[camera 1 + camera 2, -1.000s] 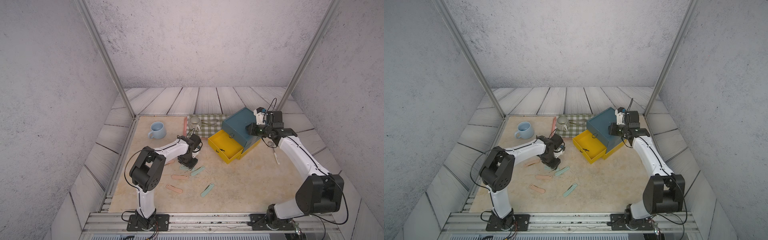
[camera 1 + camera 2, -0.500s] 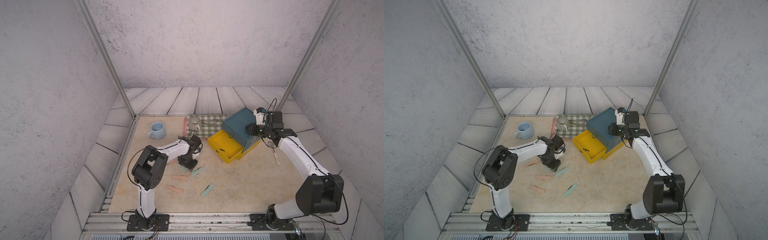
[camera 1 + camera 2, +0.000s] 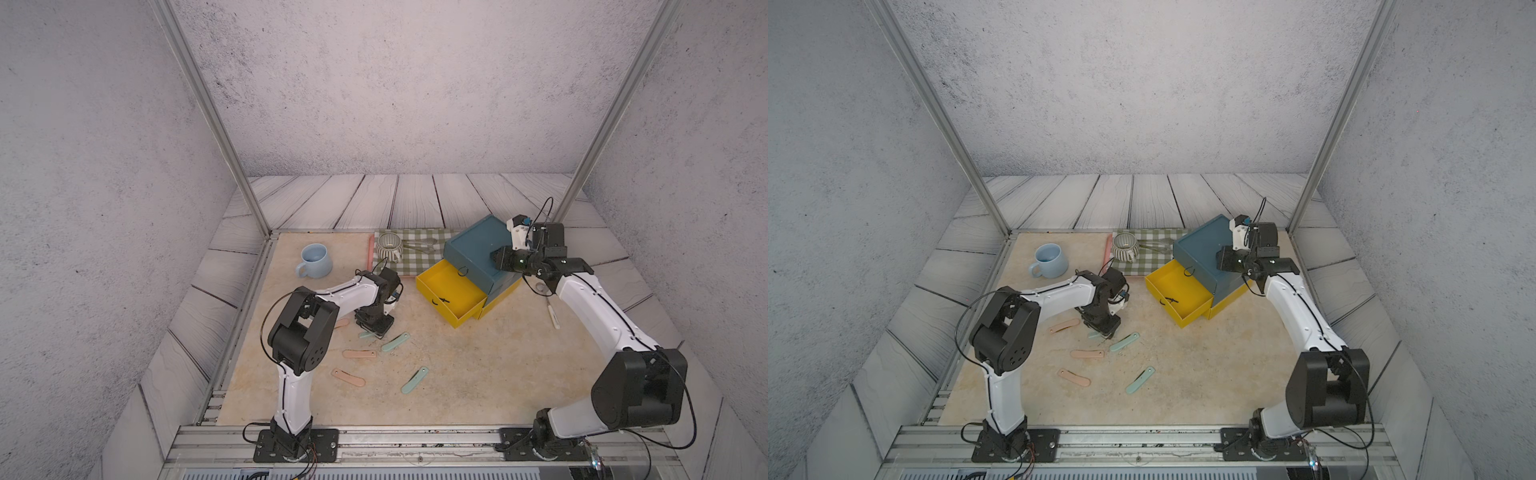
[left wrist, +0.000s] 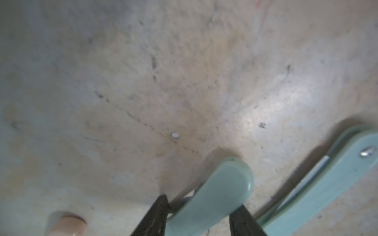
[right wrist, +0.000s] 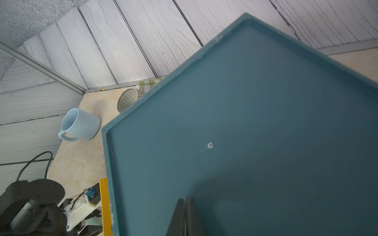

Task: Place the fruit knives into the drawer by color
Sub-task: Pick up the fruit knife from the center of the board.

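Several fruit knives lie on the beige tabletop: two pale teal ones and three salmon pink ones. My left gripper points down at the table. In the left wrist view it is shut across a third pale teal knife, one finger on each long edge. The drawer chest stands at the back right with its lower yellow drawer pulled out and empty. My right gripper is shut and empty, over the chest's dark teal top.
A pale blue mug stands at the back left. A striped cup and metal cutlery sit on the green checkered cloth beside the chest. A thin white stick lies right of the chest, under my right arm.
The left arm's elbow has shifted slightly while its gripper stays on the teal knife. The right arm has not moved.
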`<action>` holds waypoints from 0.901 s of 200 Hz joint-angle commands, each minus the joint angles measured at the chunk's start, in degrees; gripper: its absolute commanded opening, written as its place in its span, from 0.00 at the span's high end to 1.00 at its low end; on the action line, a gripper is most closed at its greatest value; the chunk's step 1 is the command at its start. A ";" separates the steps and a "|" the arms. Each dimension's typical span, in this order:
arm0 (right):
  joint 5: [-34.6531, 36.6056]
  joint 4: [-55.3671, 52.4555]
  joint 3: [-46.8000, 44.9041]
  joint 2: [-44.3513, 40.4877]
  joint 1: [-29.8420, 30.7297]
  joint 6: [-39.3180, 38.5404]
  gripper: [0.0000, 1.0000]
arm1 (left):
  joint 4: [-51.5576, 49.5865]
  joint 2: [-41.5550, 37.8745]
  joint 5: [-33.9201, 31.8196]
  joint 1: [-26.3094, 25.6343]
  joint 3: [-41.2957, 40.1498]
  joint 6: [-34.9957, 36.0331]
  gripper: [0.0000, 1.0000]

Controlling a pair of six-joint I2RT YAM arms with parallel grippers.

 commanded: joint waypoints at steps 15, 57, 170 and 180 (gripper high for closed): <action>3.79 -20.81 -6.44 6.40 0.25 0.18 0.92 | 0.83 3.20 -1.69 1.39 0.91 -1.56 0.52; 3.79 -20.64 -6.52 6.38 0.22 0.26 0.92 | 1.08 4.17 -1.60 1.49 0.76 -2.95 0.74; 4.04 -20.78 -6.36 6.02 0.23 0.55 0.92 | -0.10 -3.90 -4.85 1.31 -1.43 -12.54 0.98; 4.13 -20.94 -6.27 5.90 0.22 0.57 0.92 | -0.48 -5.58 -4.61 1.35 -1.35 -13.74 0.98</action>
